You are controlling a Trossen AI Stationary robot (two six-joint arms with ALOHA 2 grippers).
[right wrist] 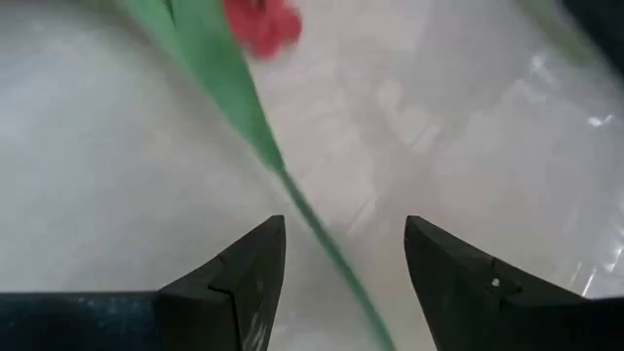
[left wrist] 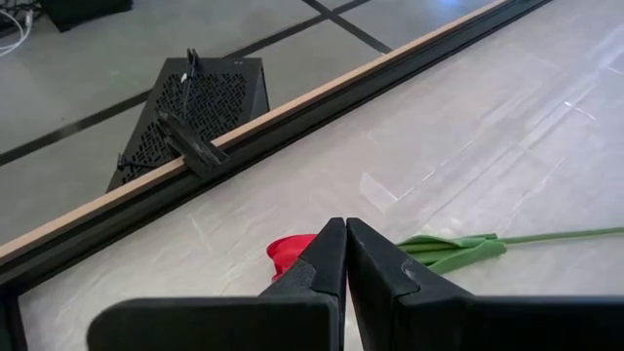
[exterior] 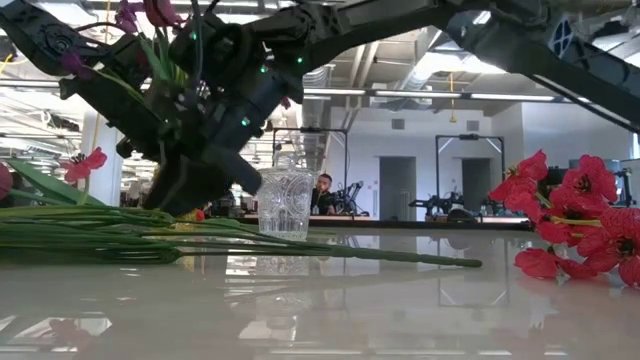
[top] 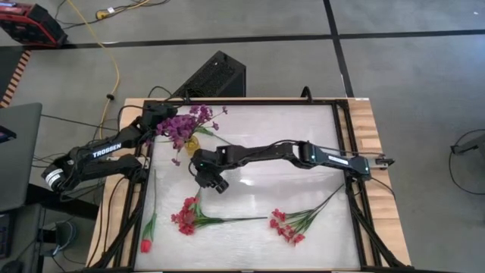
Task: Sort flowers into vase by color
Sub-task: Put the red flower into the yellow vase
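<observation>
White glossy tabletop [top: 250,189] with pale wooden border [top: 367,129] and black metal frame rail [top: 342,136]. Black perforated box-shaped case [top: 212,76] on grey floor at 12 o'clock of table, touching the far edge. Yellow cable [top: 114,64] runs across floor at 10 o'clock. Red-and-black device [top: 30,23] at far 10 o'clock corner. Grey flat panel [top: 19,155] at 9 o'clock. Person [exterior: 323,192] seated in background room, low view.
</observation>
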